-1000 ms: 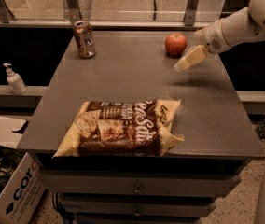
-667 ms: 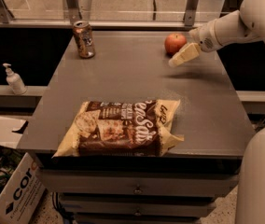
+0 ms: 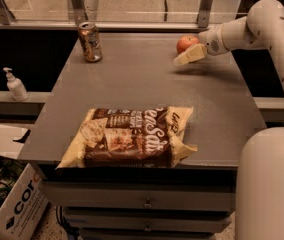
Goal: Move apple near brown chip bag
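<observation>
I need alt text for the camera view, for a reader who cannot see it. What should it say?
A robot arm comes in from the right, its claw close beside the apple at the far right of a grey table. The brown chip bag lies flat near the front edge, and a drink can stands at the far left corner.

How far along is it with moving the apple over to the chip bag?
Done: nothing yet; the apple sits at the table's far right, well apart from the bag at the near edge. In hand: the pincer is at the apple's near side; a grip cannot be confirmed. Left: grasp it, carry it across, set it down beside the bag.
</observation>
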